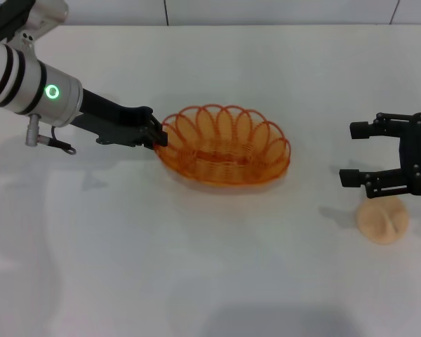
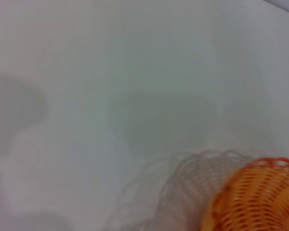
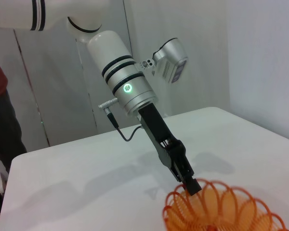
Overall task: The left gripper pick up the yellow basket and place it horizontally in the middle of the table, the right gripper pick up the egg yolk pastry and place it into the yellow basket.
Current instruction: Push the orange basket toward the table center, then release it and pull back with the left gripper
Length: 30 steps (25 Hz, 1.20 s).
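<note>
Right gripper (image 1: 356, 154), jaws spread wide and holding nothing, poised just above and slightly behind the egg yolk pastry (image 1: 383, 220), which sits on the table (image 1: 210, 281) below the lower finger. The pastry is much nearer this arm than the other. The yellow basket (image 1: 226, 145) lies well to the gripper's inner side, its long axis running across the table between the two arms. Left gripper (image 1: 156, 133) meets the basket's end rim, fingers apparently closed on a rim loop (image 3: 192, 185); the basket appears to rest mid-table.
</note>
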Tool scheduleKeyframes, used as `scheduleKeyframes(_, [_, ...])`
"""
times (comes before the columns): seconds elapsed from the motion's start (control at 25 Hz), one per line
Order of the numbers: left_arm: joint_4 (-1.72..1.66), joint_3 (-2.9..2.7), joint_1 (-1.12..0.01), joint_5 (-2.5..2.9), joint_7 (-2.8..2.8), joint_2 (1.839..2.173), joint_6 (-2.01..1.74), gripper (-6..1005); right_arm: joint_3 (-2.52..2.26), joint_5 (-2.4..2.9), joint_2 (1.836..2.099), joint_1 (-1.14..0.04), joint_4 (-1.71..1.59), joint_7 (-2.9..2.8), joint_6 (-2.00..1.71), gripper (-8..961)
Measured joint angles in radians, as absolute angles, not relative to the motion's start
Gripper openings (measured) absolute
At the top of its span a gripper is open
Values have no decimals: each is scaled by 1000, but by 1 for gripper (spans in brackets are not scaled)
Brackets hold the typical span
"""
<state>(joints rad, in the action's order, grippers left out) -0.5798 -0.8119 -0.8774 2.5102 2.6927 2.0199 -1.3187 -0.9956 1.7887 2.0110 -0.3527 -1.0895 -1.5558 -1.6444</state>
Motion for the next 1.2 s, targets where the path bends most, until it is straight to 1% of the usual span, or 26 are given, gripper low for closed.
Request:
scheduleKeyframes(0.36, [-580,-812,-869,2463,2668,2020,-1316,202,-992,1789,2011,-350,-1089,-1556,-1644,869])
scheduleKeyframes(0.56, [-583,-812,-868,2463,2663,2017,-1322,424,-989,1789,2011,-350,-1089,-1556,-1644,869])
scheduleKeyframes(0.68, [-585,-809,-868,2462,2653,2013,-1336,653,-988,1789,2011,-350,-1089,-1556,-1644,869])
scheduleKeyframes(0.92, [-609,-793,-855,2451,2637,1993,-1351,881,-988,1789,2011,-347,-1089,-1556,-1644,869])
scheduleKeyframes(1.04, [-670,-792,-829,2422,2613,1990,-1349,878,-988,1788,2011,-348,-1089,-1556,-1643,869])
scheduleKeyframes(1.2, [-781,-790,-763,2300,2535,1983,-1333,875,-988,1782,2011,-349,-1087,-1556,-1637,869])
